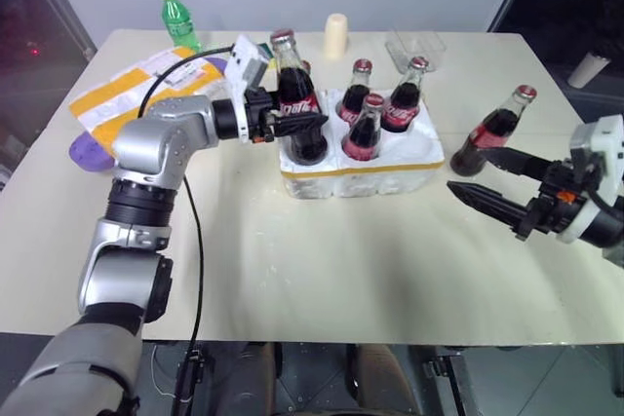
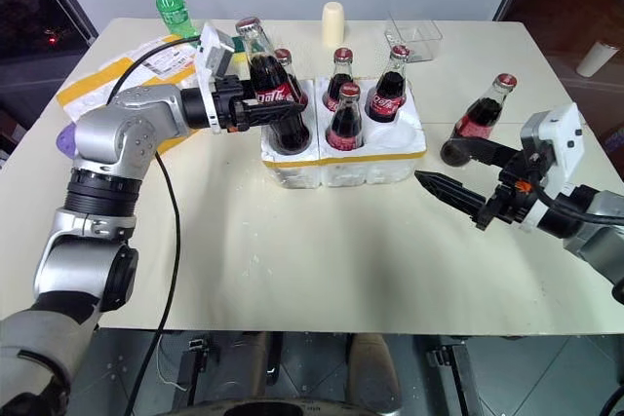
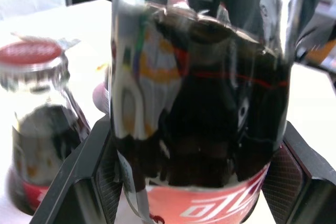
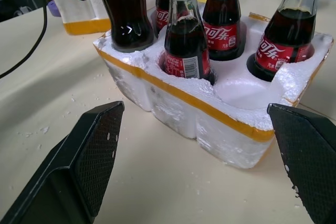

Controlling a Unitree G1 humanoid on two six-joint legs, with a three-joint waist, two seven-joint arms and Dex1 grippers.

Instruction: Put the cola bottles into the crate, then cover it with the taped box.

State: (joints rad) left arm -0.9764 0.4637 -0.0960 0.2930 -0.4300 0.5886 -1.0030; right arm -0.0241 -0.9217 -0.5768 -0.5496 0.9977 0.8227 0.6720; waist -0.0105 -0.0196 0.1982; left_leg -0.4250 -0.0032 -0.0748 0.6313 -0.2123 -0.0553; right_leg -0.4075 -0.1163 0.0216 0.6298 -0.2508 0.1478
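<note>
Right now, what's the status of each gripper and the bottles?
Left gripper shut on a cola bottle over the crate. Right gripper open, empty. One bottle still on table.

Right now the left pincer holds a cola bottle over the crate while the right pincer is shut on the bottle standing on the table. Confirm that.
One thing is wrong. The right pincer is open, gripping nothing; the cola bottle on the table stands free beside it, as the right eye view shows. The left pincer does hold a cola bottle over the crate.
</note>
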